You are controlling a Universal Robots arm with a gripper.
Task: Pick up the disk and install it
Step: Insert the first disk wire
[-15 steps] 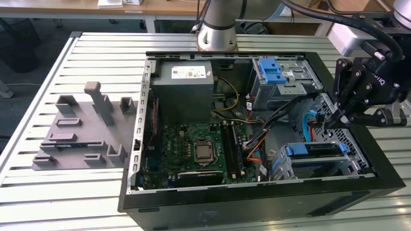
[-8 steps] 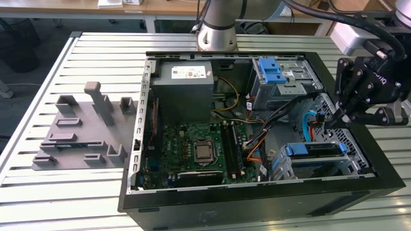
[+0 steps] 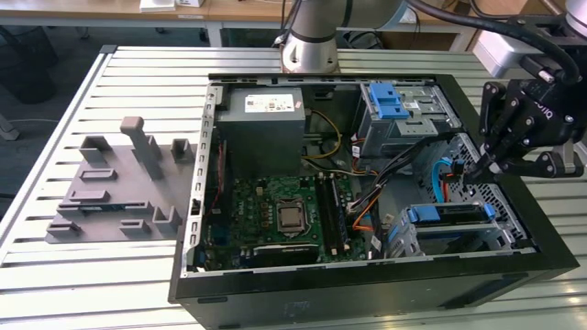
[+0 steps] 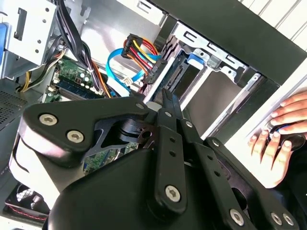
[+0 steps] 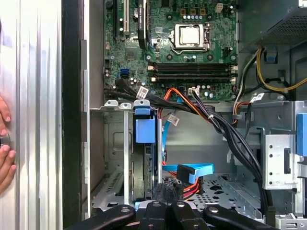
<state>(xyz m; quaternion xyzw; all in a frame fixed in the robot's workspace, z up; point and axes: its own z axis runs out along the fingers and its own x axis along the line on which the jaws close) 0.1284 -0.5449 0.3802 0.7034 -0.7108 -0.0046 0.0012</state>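
I see the computer case (image 3: 367, 275) lying open on the slatted table (image 3: 137, 69), and I place everything against it. The gripper (image 3: 483, 165) hangs over the case's edge on the exterior view's right, just above the drive cage. In both wrist views its black fingers (image 4: 169, 103) sit together with nothing between them, so I read it as closed and empty.

The disk (image 3: 447, 214) sits in the drive cage (image 3: 458, 237) in the case's corner on the exterior view's right, its blue rail showing. In the first wrist view its blue tab (image 5: 145, 128) stands at the cage mouth, and red and blue cables (image 5: 184, 177) meet just beside the fingertips.

The motherboard (image 3: 284, 213) fills the case's middle. A grey fixture (image 3: 115, 189) rests on the table, apart from the case. A person's hand (image 4: 280, 139) lies on the table outside the case wall.
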